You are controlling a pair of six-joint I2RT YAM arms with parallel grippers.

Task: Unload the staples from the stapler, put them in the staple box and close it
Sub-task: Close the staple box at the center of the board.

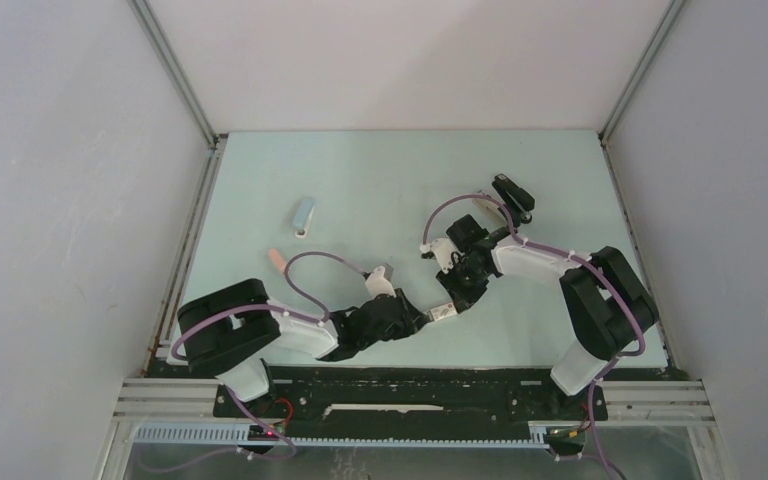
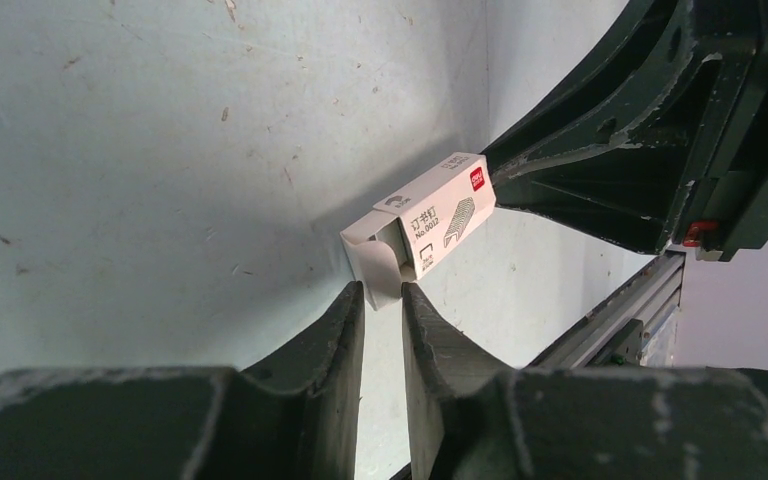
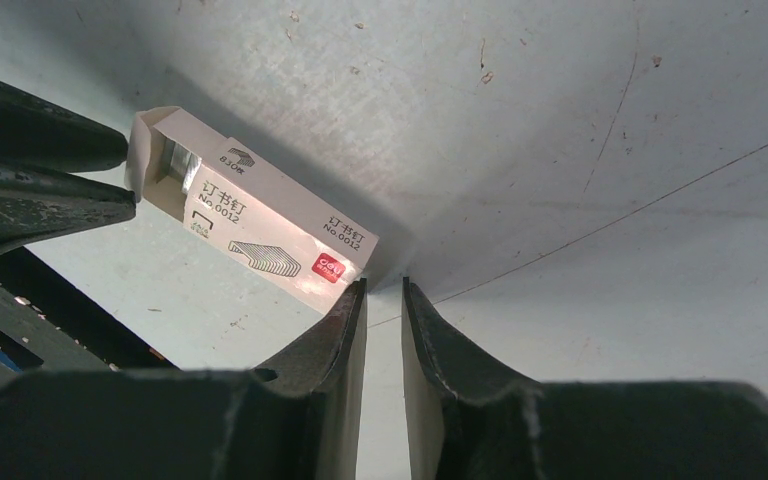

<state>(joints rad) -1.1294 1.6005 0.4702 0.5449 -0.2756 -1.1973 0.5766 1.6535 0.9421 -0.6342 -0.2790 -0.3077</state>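
Pale green table (image 1: 380, 170), scuffed and speckled all over, with one thin scratch running across it in the right wrist view. At the left there's a light blue stapler (image 1: 304, 215) lying flat, and just nearer sits a small pink piece (image 1: 277, 260), the two apart. Over at the far right lies a black stapler (image 1: 513, 197). Near the front middle is a white staple box (image 1: 445, 312) with a small red logo near one end, flap open, low against the surface; whether it rests flat is unclear.
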